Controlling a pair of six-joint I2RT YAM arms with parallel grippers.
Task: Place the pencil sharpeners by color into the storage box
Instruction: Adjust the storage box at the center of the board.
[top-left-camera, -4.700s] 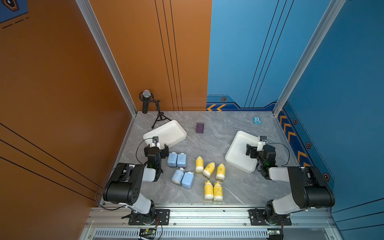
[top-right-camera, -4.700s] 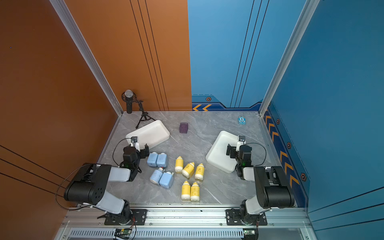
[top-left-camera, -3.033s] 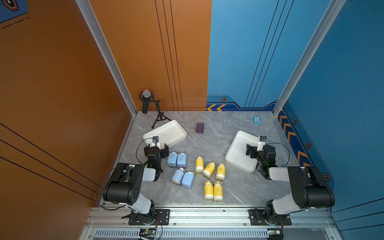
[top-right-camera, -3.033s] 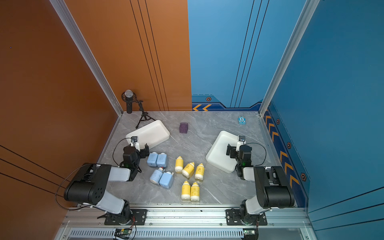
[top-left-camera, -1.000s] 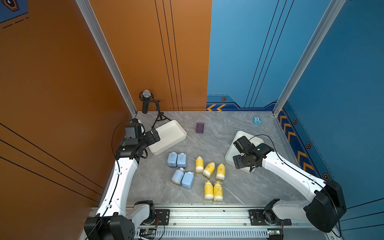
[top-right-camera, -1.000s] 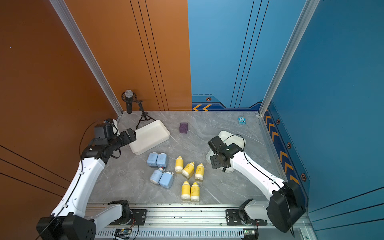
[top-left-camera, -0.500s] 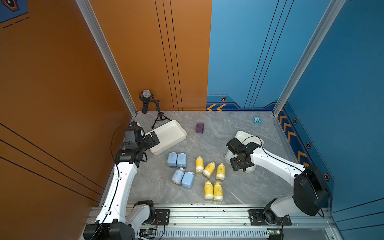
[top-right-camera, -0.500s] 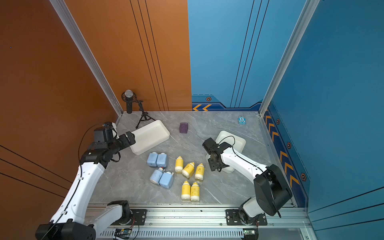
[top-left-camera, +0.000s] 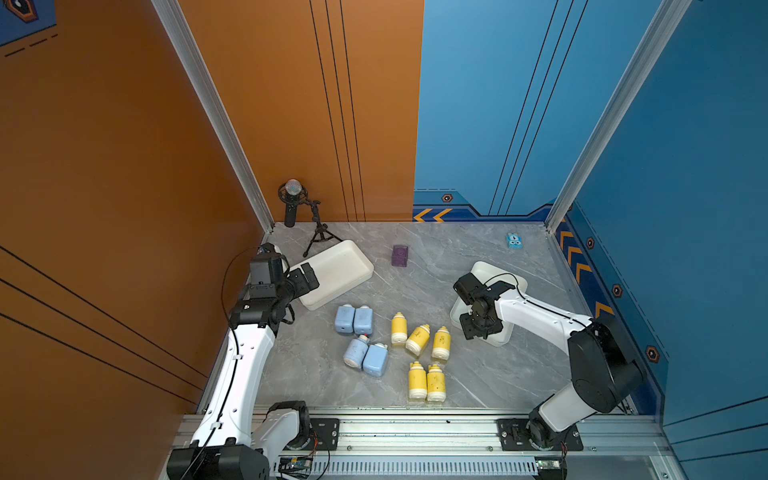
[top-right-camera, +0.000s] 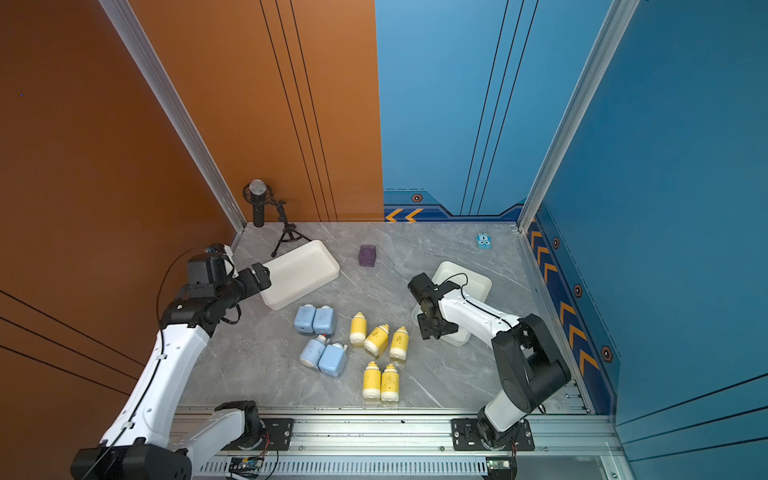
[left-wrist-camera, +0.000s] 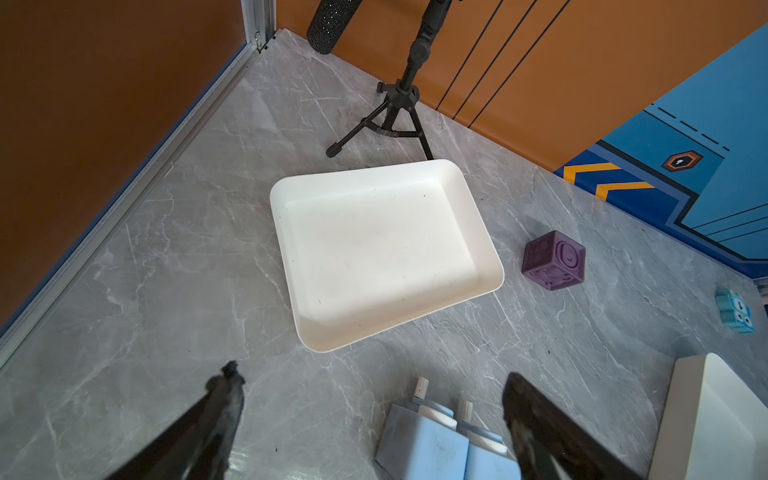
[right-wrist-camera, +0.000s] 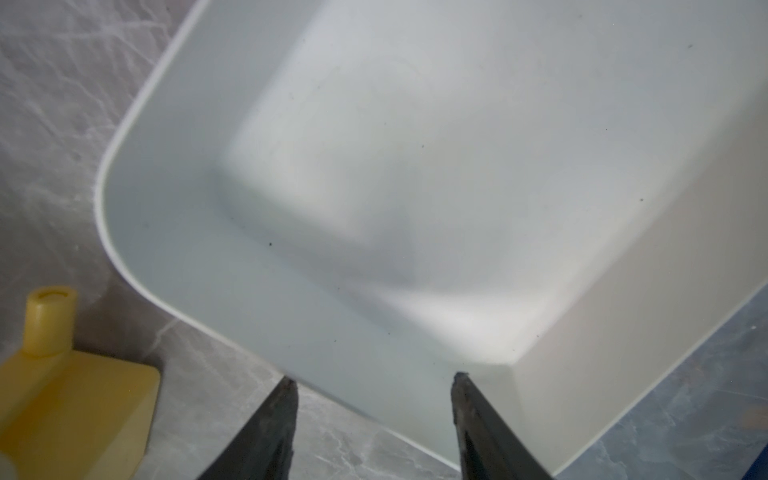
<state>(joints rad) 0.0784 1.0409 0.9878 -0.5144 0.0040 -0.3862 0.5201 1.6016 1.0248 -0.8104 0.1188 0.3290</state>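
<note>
My left pincer (top-left-camera: 305, 276) hangs over the near-left end of the left white tray (top-left-camera: 345, 266), tilted down toward it. It is released: in the left wrist view its two dark fingers (left-wrist-camera: 208, 424) stand wide apart with nothing held between them. That tray sits slantwise near the back left corner, just in front of the black microphone on its tripod (top-left-camera: 293, 199).

All nine sharpeners lie on the table between my two trays. The four blue pencil sharpeners (top-left-camera: 354, 319) come first. Two lie side by side and touching, just near of the left tray, with their caps toward it. The other two, also touching, lie tilted a little closer to the front rail. The left wrist view catches the first pair (left-wrist-camera: 424, 444) at its edge.

Farther back, well apart from them, stands the dark purple block (top-left-camera: 400, 254).

The five yellow pencil sharpeners (top-left-camera: 417, 338) follow. Three form a loose row beside the blue ones, the middle one tilted. Two more lie side by side, touching, nearest the rail.

My right pincer (top-left-camera: 480, 330) points down over the near-left corner of the right white tray (top-left-camera: 498, 274). In the right wrist view its fingers (right-wrist-camera: 266, 436) are parted. The tray's rim (right-wrist-camera: 137, 266) runs across the gap between them, and they grasp nothing. One yellow sharpener (right-wrist-camera: 75, 395) lies just beside that corner.

Near the back right corner sits the small blue box with a face (top-left-camera: 514, 241).
</note>
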